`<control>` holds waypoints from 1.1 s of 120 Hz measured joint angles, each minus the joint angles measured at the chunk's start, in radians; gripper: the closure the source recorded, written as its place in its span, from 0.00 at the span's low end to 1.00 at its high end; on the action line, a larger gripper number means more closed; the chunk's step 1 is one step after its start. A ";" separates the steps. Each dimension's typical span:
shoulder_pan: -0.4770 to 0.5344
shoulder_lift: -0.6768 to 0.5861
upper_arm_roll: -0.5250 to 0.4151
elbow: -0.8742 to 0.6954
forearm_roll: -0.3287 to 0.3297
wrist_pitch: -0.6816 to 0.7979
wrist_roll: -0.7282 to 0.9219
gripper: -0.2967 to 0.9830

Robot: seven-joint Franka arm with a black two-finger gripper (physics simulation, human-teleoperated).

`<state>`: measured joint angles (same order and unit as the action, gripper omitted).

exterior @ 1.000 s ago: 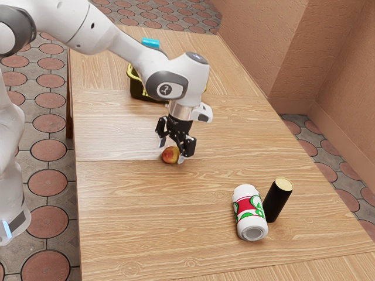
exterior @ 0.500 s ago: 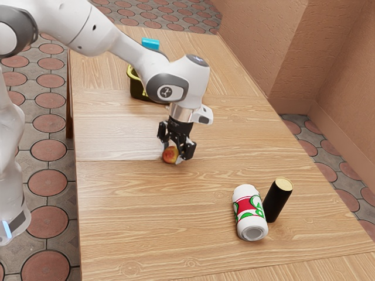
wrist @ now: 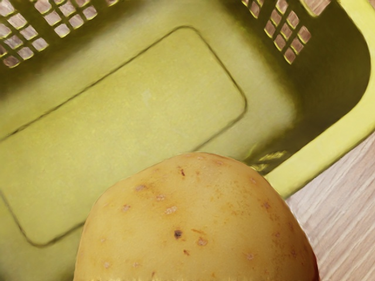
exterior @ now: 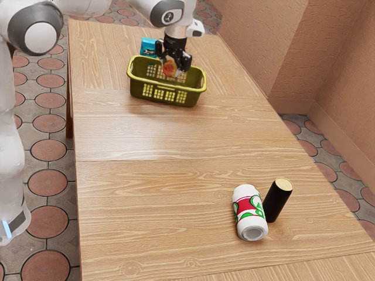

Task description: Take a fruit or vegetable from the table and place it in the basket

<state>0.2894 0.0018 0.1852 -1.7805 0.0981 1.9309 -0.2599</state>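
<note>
- Exterior view, with clock directions read on it as shown: a black two-finger gripper points down, clamped on a red-and-yellow fruit, one finger on either side.
- That fruit is over the opening of a yellow-green basket; whether its underside is below the rim, I cannot tell.
- The white arm reaches the basket from about 11 o'clock.
- A blue packet is just beside the basket at its 11 o'clock, partly hidden by the rim.
- Well apart from the basket, at its 5 o'clock, a white can with red and green markings lies on the wooden table.
- At the can's 2 o'clock a black cylinder with a pale gold top stands upright, close by; I cannot tell whether they touch.
- Wrist view: speckled, yellow-brown skin of the fruit is near the hand, with the basket's floor and its latticed walls beyond it.
</note>
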 joint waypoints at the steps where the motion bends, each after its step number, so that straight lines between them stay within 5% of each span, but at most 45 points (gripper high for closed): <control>1: 0.006 0.004 0.000 0.003 0.000 -0.002 0.005 0.50; 19: 0.084 0.071 0.000 0.092 0.003 -0.021 0.101 0.50; 34: 0.035 0.131 -0.001 0.149 -0.006 -0.028 0.178 0.50; 91: 0.129 0.149 -0.001 0.155 -0.024 -0.035 0.384 0.50; 122: 0.121 0.156 -0.006 0.163 -0.033 -0.037 0.474 0.28; 132: -0.009 0.093 -0.026 0.165 -0.036 -0.106 0.468 0.25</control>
<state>0.2805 0.0951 0.1588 -1.6152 0.0622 1.8247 0.2077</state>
